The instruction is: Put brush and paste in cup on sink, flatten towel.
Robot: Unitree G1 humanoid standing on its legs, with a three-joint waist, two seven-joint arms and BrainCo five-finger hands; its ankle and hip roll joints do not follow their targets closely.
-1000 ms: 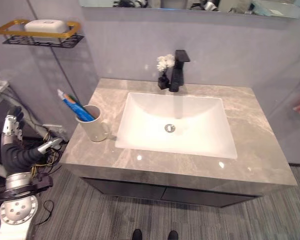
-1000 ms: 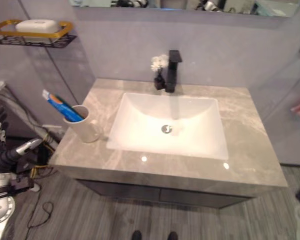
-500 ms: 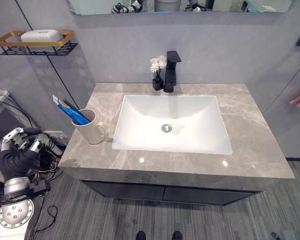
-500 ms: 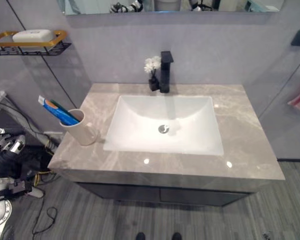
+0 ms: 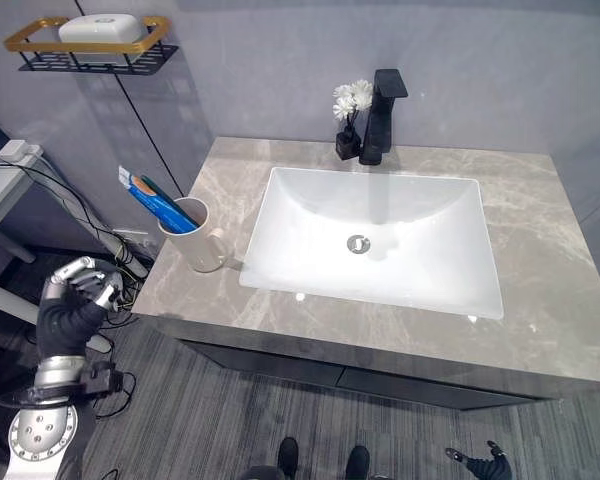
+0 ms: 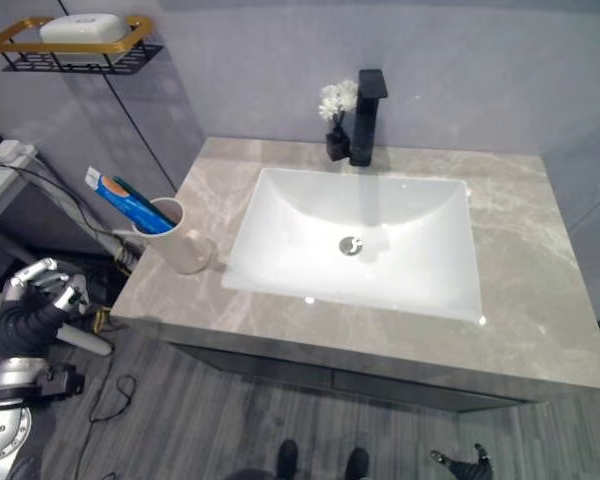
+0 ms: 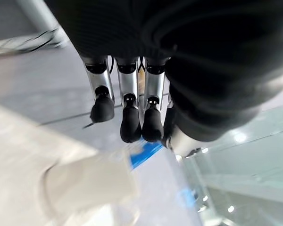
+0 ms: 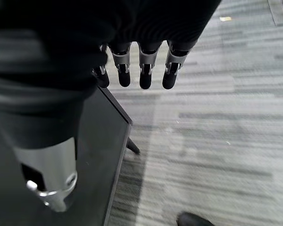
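— Grey marble bench (image 5: 540,290): where's the cup (image 5: 202,243)?
— Left of the sink (image 5: 380,240), toothbrush and toothpaste (image 5: 160,205) inside.
— Left hand (image 5: 75,300)?
— Well apart, beside the bench, fingers (image 7: 127,115) curled on nothing. Right hand's fingers (image 8: 144,70) hang relaxed.

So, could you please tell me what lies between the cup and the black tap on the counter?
Bare grey counter and the far-left corner of the white basin lie between the cup and the tap, as the left eye view shows.

Grey walls (image 5: 260,60) rise behind a marble counter (image 5: 540,300). A wire shelf (image 5: 90,55) hangs high on the wall, and striped grey floor (image 5: 220,430) lies below. A dark panel (image 8: 96,155), perhaps the cabinet, stands nearby.
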